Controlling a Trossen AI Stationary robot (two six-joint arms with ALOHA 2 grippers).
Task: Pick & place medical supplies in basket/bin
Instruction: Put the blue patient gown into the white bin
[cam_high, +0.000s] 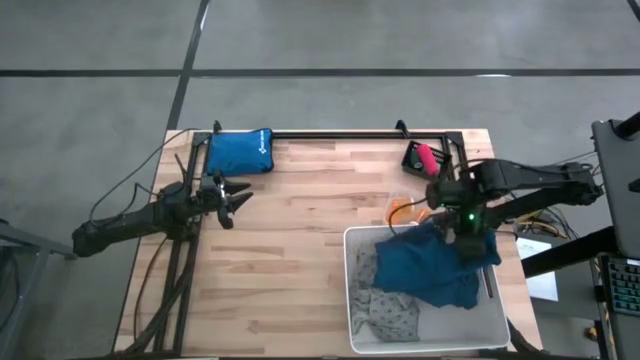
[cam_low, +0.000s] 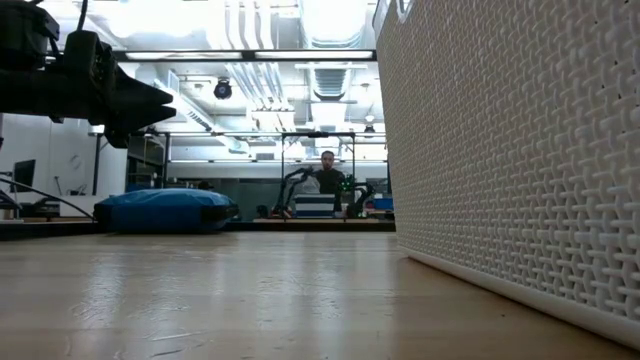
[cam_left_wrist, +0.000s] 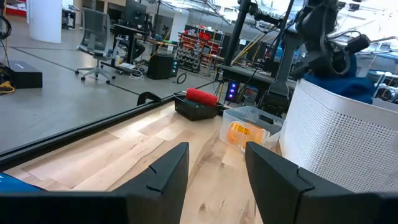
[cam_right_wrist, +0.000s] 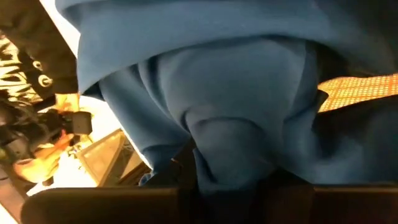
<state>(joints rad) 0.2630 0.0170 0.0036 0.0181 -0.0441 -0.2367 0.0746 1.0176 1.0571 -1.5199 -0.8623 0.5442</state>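
The dark teal garment (cam_high: 440, 265) hung over the white tub (cam_high: 355, 290), pinched in the closed right gripper (cam_high: 462, 232); the patterned garment (cam_high: 390, 310) lay inside. Pill bottles (cam_high: 400, 210) and the pink-red cylinder (cam_high: 424, 156) remained outside. The left gripper (cam_high: 232, 198) waited half-open, empty.
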